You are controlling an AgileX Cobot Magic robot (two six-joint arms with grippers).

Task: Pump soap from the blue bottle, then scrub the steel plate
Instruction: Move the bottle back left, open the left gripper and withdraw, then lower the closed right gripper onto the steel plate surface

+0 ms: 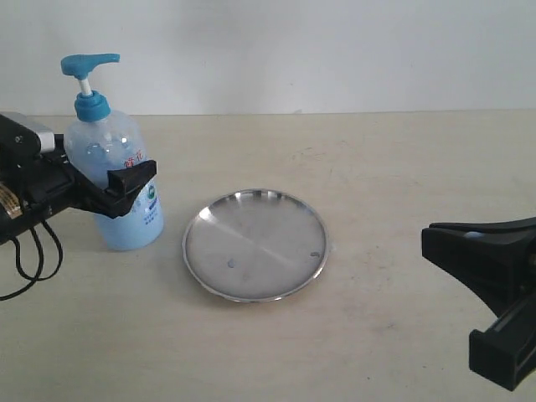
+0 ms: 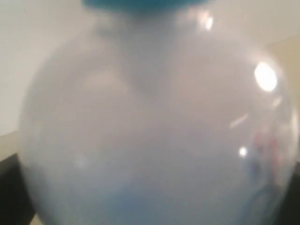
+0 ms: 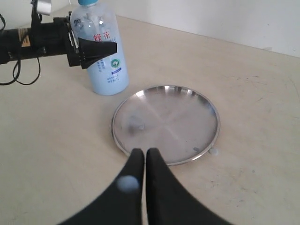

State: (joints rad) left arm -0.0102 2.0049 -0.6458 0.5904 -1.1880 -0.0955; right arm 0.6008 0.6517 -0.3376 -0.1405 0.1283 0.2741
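Pale beige bench (image 1: 377,167) under a plain white wall, and the steel plate (image 1: 251,234) lies flat in the middle of it. It is round, shiny and raised at the rim, and a couple of tiny dark specks show on its face.

Just beside the plate, not quite touching the rim, the blue bottle (image 1: 100,151) stands upright. Its teal pump head (image 1: 88,63) is up on a white stem, with the spout pointing over toward the plate. The soap (image 1: 130,230) shows pale blue through the clear wall in the bottle's lower body. The red and green label print faces the plate.

Now the left pincer (image 1: 132,178). It comes in from the side of the bottle away from the plate, at mid height. One black finger (image 1: 126,180) crosses the bottle's front, and the other is hidden behind it. Its jaws straddle the bottle wide. From the left wrist camera the bottle (image 2: 154,122) fills nearly everything, blurred, with dark finger edges at the corners. I cannot tell whether those fingers press the wall or merely flank it.

Black cables (image 1: 33,251) loop down from that arm, farther from the plate than the bottle.

The right pincer (image 3: 144,152) has its fingers drawn together, only a thin slit between them, gripping nothing. It sits off the plate (image 3: 166,124) on the side opposite the bottle (image 3: 105,70), clear of the rim.
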